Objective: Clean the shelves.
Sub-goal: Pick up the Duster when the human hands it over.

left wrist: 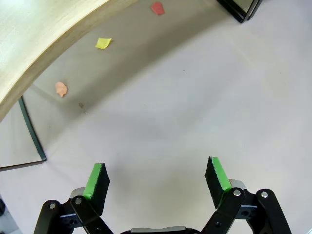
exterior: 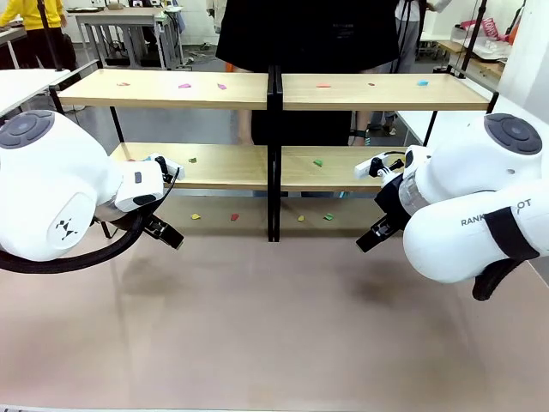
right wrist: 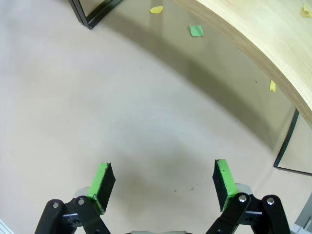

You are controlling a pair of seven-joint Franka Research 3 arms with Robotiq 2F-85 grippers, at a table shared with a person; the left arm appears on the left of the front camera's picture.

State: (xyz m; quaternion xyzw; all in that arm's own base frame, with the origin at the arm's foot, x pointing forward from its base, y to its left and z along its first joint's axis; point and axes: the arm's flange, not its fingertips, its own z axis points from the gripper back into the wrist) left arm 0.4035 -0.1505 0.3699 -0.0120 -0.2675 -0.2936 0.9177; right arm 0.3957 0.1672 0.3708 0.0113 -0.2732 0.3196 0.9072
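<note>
Two sets of green-padded jaws stand wide apart with nothing between them. The left gripper [left wrist: 158,176] hangs low over the bare beige table [left wrist: 204,97]. Ahead of its fingers an orange scrap [left wrist: 61,88], a yellow scrap [left wrist: 103,43] and a red scrap [left wrist: 157,8] lie on the tabletop, in the shadow under the lower board's overhanging edge. A thin black frame leg [left wrist: 30,129] stands just beside the orange one.

The right gripper [right wrist: 163,179] hovers over the tabletop in the same way. Beyond it a green scrap [right wrist: 196,30] and a yellow piece [right wrist: 156,9] lie under the board. A small yellow bit [right wrist: 272,86] sits close to the board's edge, and I cannot tell whether it touches it. Another black leg [right wrist: 287,141] rises at the right.

From the front, the shelves [exterior: 249,90] stand across the far part of the table, nearly as wide as it, with two racks joined at black middle posts [exterior: 273,172]. Each arm reaches toward the lower tier of its own rack. The top boards carry a pink scrap [exterior: 184,86], a magenta scrap [exterior: 221,86], a coral scrap [exterior: 322,84] and a blue scrap [exterior: 421,83]. The lower board on the right carries a green fleck [exterior: 317,162]. A person in black [exterior: 292,34] stands right behind the middle posts
</note>
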